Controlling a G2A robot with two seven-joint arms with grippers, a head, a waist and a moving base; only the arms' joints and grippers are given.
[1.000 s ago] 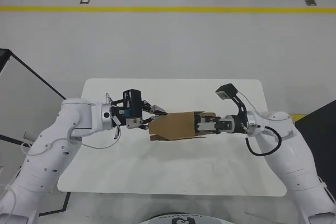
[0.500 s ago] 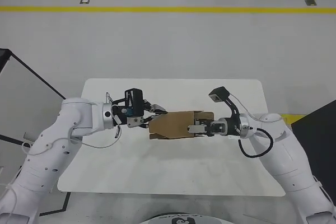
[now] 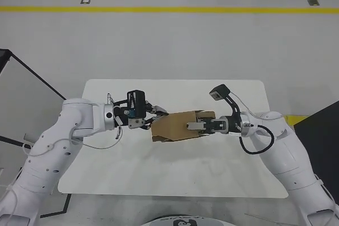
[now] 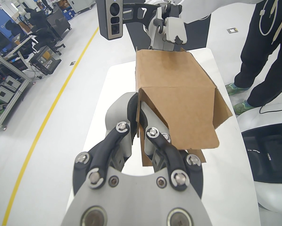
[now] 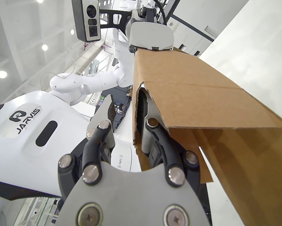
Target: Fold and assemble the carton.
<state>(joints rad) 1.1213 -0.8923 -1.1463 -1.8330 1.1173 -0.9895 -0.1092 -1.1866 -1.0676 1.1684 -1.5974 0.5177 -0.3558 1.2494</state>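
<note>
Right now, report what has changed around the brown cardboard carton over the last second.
The right gripper pushed further into the open end of the brown cardboard carton, toward the left gripper, and its wrist rolled a little. The carton barely shifted. The left gripper stayed clamped on the opposite end's panel, and the carton is still between both arms over the white table.

left gripper (image 4: 138,115) pinching carton (image 4: 174,76) flap, white table (image 4: 118,88)
</note>
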